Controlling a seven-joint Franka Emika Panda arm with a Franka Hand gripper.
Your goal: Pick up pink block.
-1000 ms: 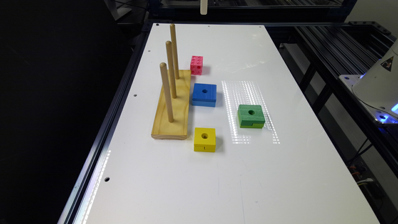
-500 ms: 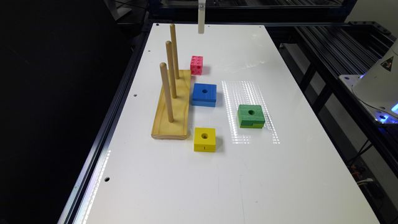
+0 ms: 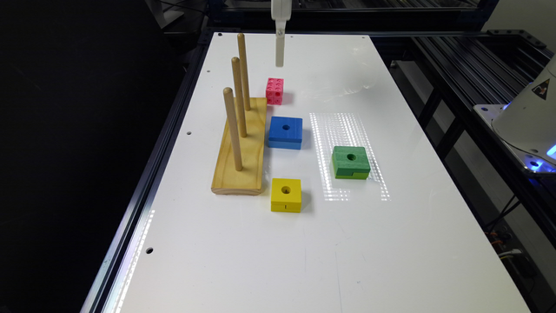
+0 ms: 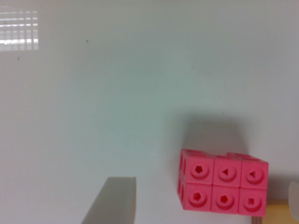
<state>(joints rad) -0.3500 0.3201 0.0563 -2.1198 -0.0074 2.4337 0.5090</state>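
Your white bench (image 3: 356, 243) takes up most of the exterior view, and its things sit grouped left of centre, so the reach to them is short and free of cover. Largest of them is the wooden peg stand (image 3: 240, 148), a long base with three upright pegs, running up the left of the group. Those pegs matter to you: the far end of the base lies just beside the target, so on that side the claw has little room.

Next come the flat blocks, each with one centre hole: the green block (image 3: 351, 162) right of centre, the blue block (image 3: 285, 132) in the middle, and the yellow block (image 3: 286, 194) below it. All three lie apart from the target and should not get in the way.

The claw (image 3: 279, 52) hangs in the upper middle of the exterior view, above the bench and a little beyond the target, gripping nothing. In the wrist view one pale finger (image 4: 112, 200) rises at the lower left and a sliver of the other shows at the right edge; that spread reads as wide open, with the target between them.

Smallest is the pink block (image 3: 274, 91), resting on the bench in the upper middle, above the blue block; in the wrist view it sits at the lower right (image 4: 223, 187), off centre, so I judge you need to centre over it before descending.
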